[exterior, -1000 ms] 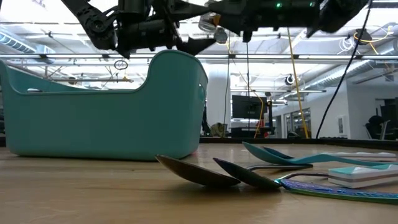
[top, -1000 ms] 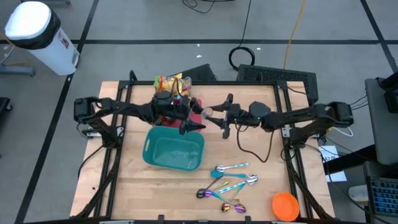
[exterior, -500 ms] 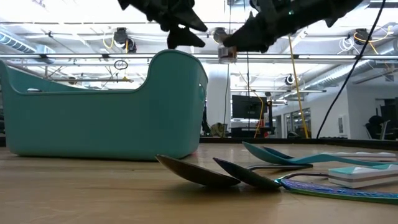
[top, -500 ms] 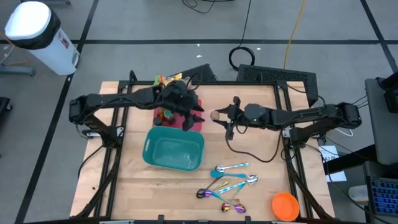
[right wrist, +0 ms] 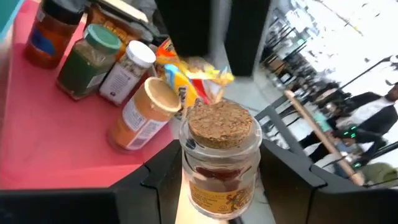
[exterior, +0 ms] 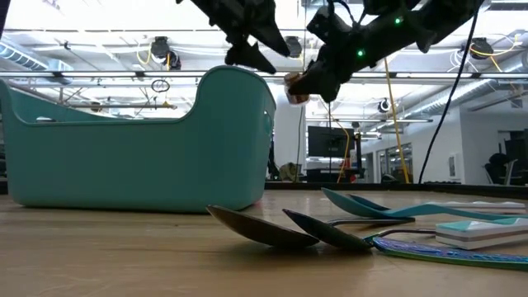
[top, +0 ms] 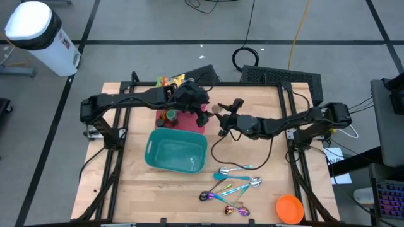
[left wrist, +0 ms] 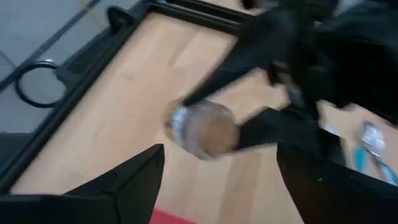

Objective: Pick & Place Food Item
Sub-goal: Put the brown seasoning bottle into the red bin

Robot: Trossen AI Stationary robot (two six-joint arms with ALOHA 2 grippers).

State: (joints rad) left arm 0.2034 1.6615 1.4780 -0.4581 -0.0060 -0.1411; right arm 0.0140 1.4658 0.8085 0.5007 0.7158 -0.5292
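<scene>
The right gripper (right wrist: 221, 186) grips a cork-stoppered jar (right wrist: 221, 158) between its jaws, aloft beside the red tray (right wrist: 56, 149), while the left gripper (left wrist: 217, 180) faces it with jaws spread, so a handover seemingly comes next, requiring a centred closing.

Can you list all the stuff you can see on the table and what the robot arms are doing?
cork-topped jar: one, clear glass, held in the air beside the red tray
red tray: one, red, back of table
spice jars: four or so, mixed lids, on the tray
snack bags: yellow, behind the tray
teal bin: one, teal, middle of table
spoons: several, shiny and coloured, front right of the bin
orange bowl: one, front right corner
left gripper: open, above the tray
right gripper: shut on the cork-topped jar
</scene>
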